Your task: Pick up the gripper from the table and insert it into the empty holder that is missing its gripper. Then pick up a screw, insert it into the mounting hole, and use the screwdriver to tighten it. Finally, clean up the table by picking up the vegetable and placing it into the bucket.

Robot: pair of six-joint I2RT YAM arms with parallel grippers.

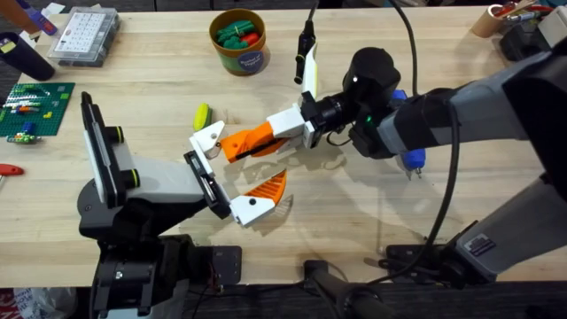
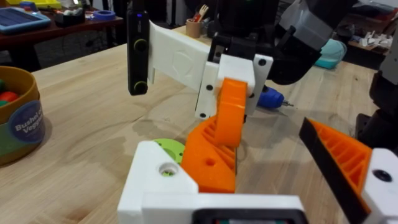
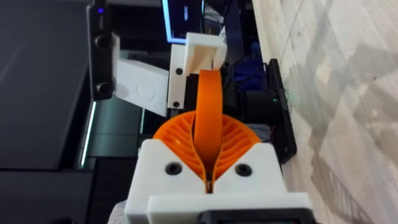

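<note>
Overhead, we see our right gripper (image 1: 282, 135) clamped on the gripper (image 1: 252, 139), its tip touching the holder (image 1: 209, 138); our left gripper (image 1: 232, 175) has fingers apart.

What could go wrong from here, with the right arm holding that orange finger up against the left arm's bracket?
1. The gripper sits pinched at one end by the right gripper; pushed askew against the holder, it may twist or slip out.
2. The screwdriver lies on the table under the right arm; a sweep could knock it away.
3. The yellow-green vegetable beside the holder could get nudged.
</note>
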